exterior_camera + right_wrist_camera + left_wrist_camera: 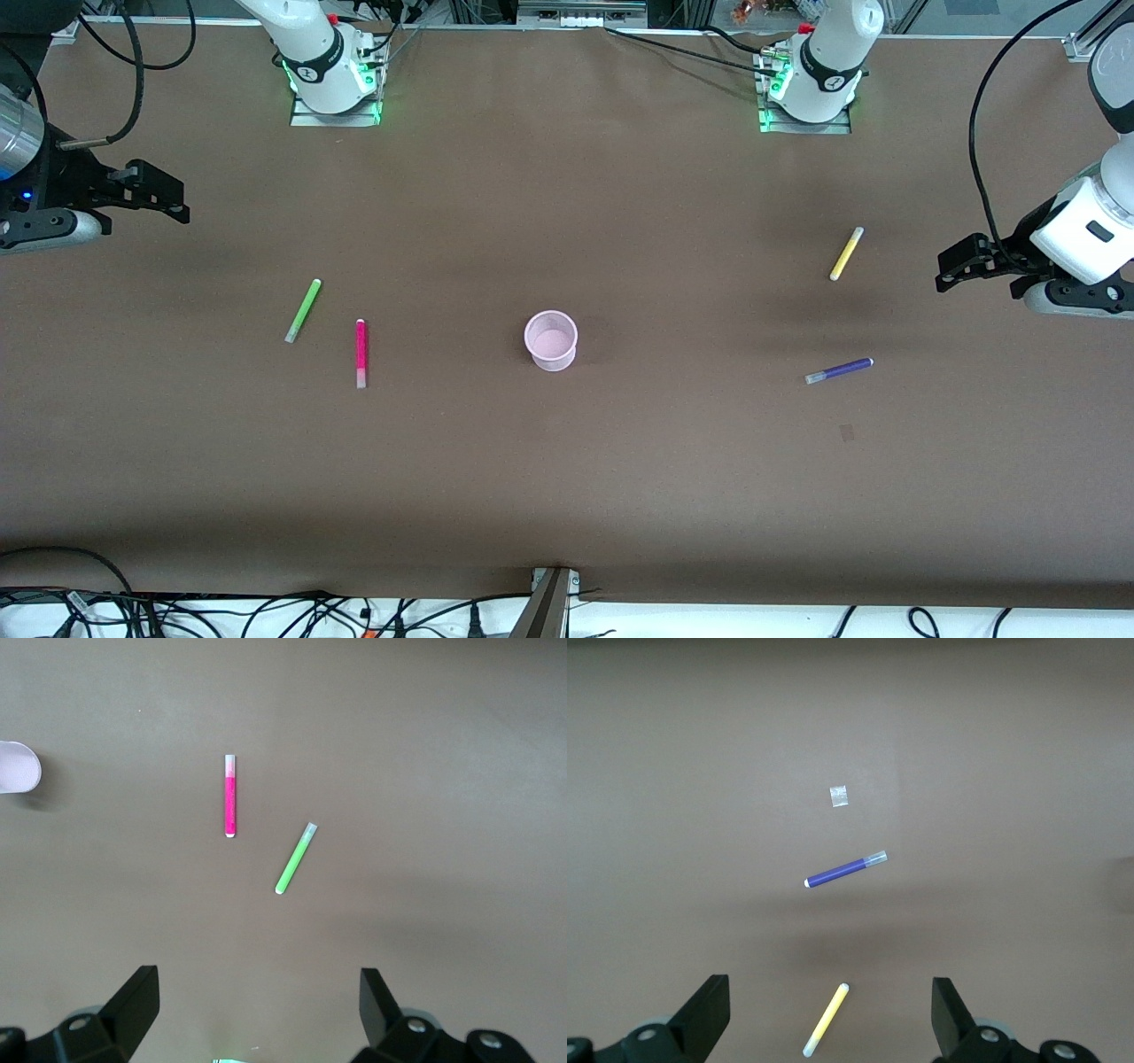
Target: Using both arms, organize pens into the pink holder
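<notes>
Pink holder (551, 339) mid-table, four pens scattered — left claw (831, 1014), right claw (259, 1010) wide, empty; no legible writing.

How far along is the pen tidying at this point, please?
Nothing is done yet: the holder is empty. Nothing is in hand: the left pincer and right pincer hang open at the table's ends. All four pens remain on the table: green, pink, yellow, purple.

Brown table (567, 496); small pale square patch (847, 432) on it; cables (266, 616) along near edge
</notes>
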Controlling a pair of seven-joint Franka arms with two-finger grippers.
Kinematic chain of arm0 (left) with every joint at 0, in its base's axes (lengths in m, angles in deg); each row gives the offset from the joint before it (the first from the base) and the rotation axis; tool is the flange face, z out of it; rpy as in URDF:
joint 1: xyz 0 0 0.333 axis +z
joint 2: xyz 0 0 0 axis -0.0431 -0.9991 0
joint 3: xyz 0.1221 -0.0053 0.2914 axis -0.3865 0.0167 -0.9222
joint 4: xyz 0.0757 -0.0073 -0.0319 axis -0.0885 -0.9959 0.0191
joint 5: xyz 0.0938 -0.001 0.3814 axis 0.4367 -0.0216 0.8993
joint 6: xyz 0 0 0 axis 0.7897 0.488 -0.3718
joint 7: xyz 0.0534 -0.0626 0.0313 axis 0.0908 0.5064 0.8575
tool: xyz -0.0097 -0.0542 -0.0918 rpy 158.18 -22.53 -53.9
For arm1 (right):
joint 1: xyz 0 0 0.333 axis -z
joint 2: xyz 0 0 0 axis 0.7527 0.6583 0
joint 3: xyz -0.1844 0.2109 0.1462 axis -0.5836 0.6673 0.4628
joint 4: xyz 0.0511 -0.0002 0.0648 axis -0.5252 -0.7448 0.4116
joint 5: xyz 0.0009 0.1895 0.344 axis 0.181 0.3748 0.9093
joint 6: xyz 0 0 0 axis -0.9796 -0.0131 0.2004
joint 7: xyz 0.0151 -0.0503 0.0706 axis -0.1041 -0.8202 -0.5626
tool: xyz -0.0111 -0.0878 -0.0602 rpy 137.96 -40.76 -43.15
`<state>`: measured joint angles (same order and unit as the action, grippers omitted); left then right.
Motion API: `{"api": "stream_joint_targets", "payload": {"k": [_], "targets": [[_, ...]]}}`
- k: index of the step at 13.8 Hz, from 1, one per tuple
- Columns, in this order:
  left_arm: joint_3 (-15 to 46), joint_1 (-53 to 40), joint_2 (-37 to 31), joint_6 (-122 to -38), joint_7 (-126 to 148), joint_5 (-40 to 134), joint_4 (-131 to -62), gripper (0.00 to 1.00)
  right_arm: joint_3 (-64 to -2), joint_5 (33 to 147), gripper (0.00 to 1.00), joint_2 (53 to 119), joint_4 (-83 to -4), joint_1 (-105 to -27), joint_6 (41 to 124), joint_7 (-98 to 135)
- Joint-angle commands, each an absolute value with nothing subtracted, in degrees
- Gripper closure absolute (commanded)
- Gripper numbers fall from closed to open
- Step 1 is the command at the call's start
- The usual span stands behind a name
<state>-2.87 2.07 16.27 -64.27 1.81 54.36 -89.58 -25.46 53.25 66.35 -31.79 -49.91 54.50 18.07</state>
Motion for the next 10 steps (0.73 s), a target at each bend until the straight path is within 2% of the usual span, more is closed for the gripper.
{"api": "stream_joint_targets", "payload": {"k": [1, 10], "targets": [[-3.0, 2.12, 15.99, -63.41, 0.11, 53.45, -88.67, 0.0, -25.29, 52.55, 0.0, 67.27, -29.76, -49.88, 53.12, 17.39], [-3.0, 2.38, 15.29, -63.41, 0.81, 53.45, -88.93, 0.0, -25.29, 52.64, 0.0, 67.27, -29.76, -49.88, 53.3, 17.48]]}}
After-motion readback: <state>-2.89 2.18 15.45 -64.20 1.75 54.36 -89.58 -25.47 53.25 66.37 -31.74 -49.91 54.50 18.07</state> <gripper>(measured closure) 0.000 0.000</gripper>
